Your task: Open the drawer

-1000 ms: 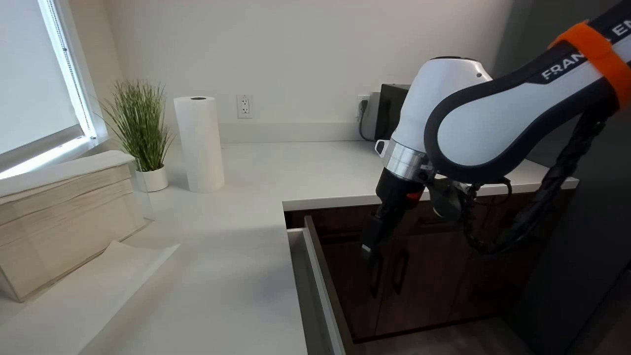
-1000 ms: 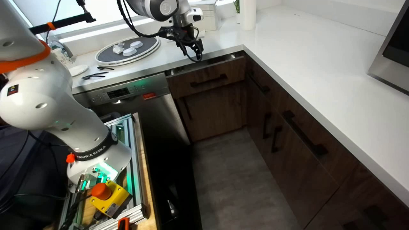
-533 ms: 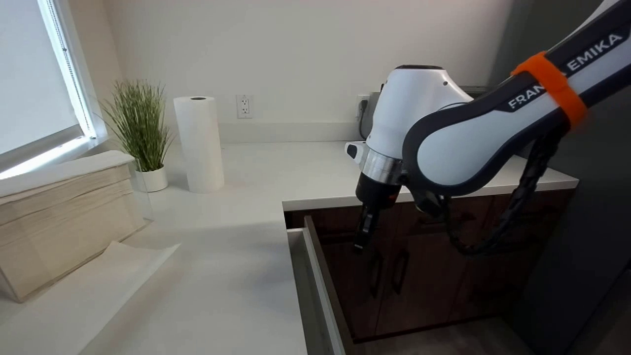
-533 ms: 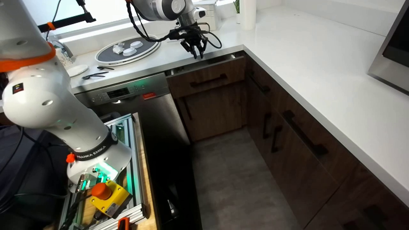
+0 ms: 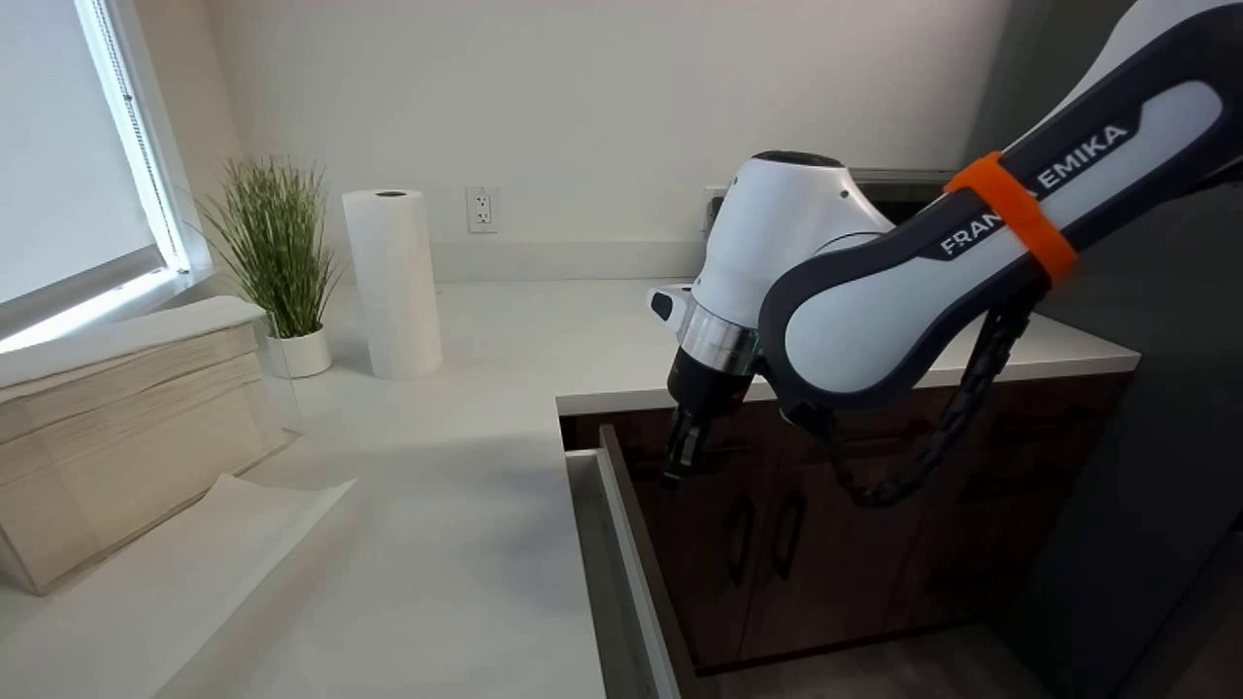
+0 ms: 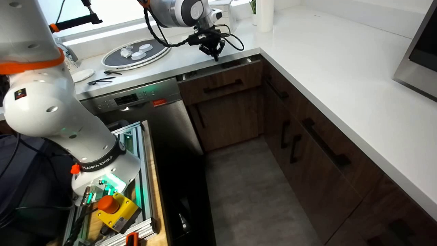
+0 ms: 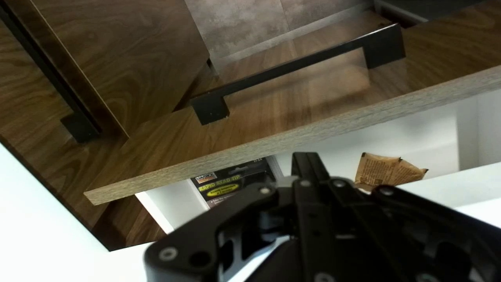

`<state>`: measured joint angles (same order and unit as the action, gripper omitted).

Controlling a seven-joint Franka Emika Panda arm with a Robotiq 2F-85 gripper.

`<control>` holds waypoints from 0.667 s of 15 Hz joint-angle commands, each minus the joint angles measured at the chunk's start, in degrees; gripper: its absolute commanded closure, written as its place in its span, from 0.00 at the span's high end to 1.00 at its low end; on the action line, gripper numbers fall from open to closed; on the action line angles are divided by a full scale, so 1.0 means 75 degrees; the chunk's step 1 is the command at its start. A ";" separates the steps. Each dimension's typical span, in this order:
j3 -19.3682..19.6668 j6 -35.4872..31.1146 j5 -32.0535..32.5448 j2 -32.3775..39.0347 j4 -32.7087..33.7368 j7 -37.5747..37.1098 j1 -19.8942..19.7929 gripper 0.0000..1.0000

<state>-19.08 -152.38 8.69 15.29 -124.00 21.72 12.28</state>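
One drawer (image 6: 220,79), partway out, has its front (image 7: 274,113) at twelve o'clock from the pinched-together, empty tool (image 7: 308,159) in the wrist view, long axis half-past-eight to half-past-two.
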 commanded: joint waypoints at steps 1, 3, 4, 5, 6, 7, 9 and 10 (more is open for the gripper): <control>-0.0026 -0.0106 0.0114 0.0490 0.0456 0.0633 0.0053 0.00; -0.0096 -0.0104 0.0147 0.0827 0.0772 0.1125 0.0035 0.00; -0.0147 -0.0161 0.0112 0.0957 0.0875 0.1337 0.0005 0.00; -0.0209 -0.0195 0.0092 0.1092 0.0963 0.1594 -0.0043 0.00; -0.0334 -0.0350 0.0000 0.1260 0.1044 0.1943 -0.0140 0.00; -0.0391 -0.0446 0.0000 0.1432 0.1153 0.2224 -0.0180 0.00; -0.0492 -0.0717 -0.0007 0.1800 0.1345 0.2653 -0.0231 0.00; -0.0555 -0.0792 -0.0033 0.1950 0.1409 0.2825 -0.0265 0.00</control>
<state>-21.33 -156.14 8.74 25.31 -116.20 38.13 11.72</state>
